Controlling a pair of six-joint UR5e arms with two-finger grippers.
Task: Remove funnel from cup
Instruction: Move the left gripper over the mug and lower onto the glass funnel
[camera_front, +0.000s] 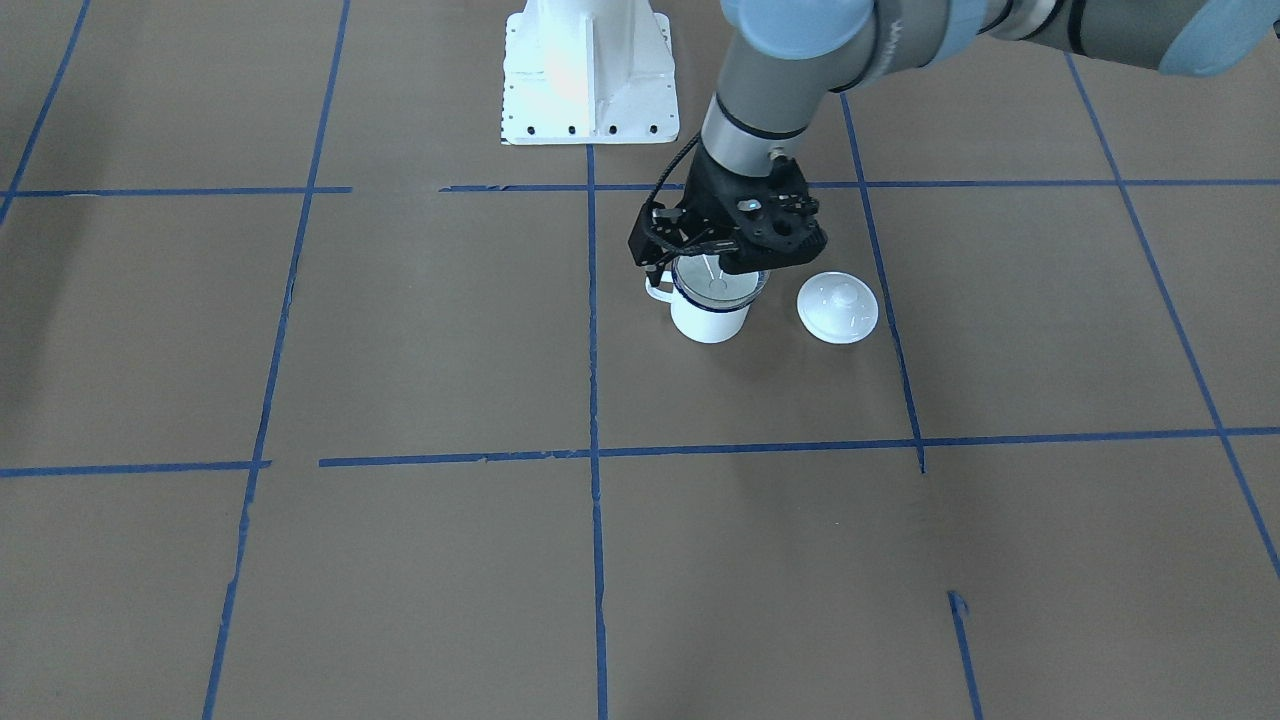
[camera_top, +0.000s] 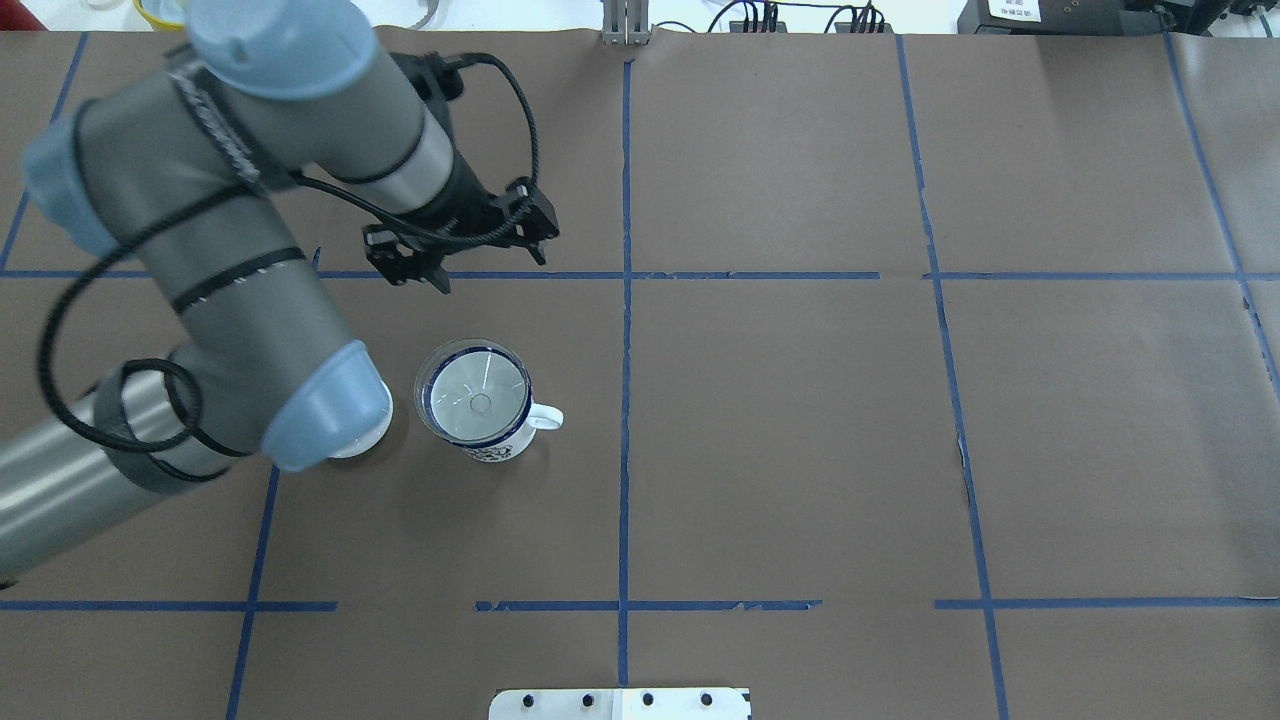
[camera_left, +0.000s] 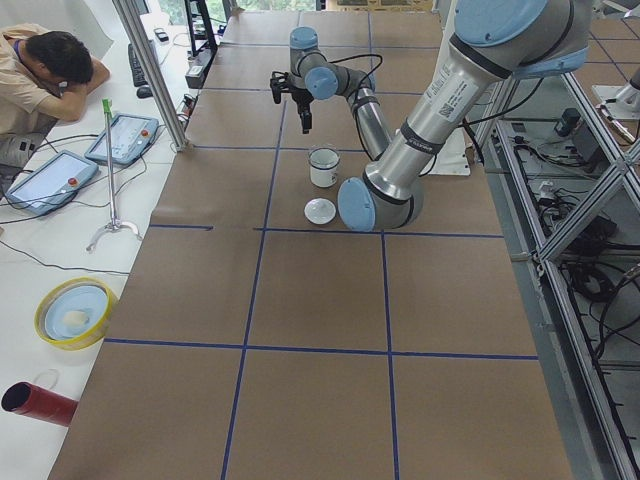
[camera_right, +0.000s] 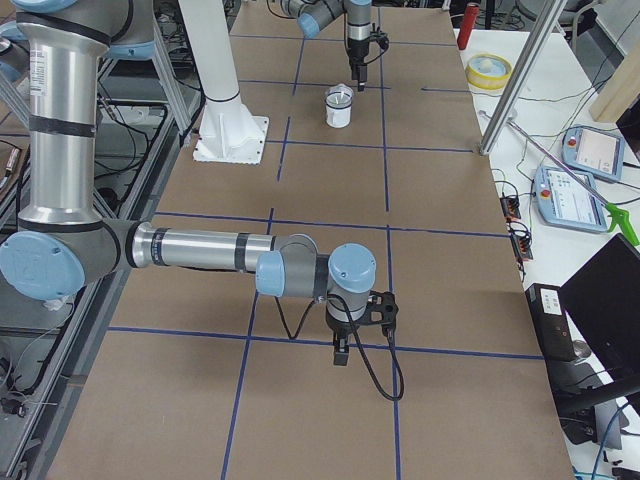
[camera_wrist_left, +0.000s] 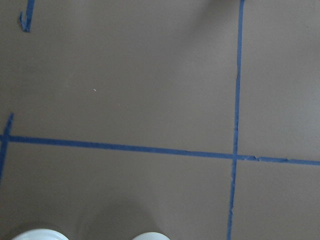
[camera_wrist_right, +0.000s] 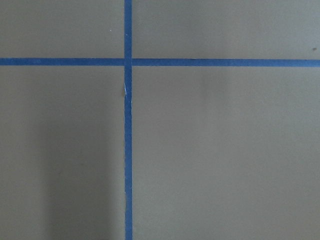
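funnel (camera_top: 474, 392) sits in cup (camera_front: 708, 322). left gripper (camera_left: 306, 120) hangs above, apart; jaws open. right gripper (camera_right: 341, 352) far off, jaws also open.

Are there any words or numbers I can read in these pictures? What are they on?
No text can be read.
Blue print on the cup: too blurred.
White label on a black box beyond the table: too small.
Sticker on the left arm: too small.

Brown paper covers the surface (camera_top: 800, 450), gridded with blue tape (camera_top: 624, 480). In the left-end view, a white bench (camera_left: 40, 260) at left holds two teach pendants (camera_left: 127, 137) and a yellow bowl (camera_left: 75, 312).
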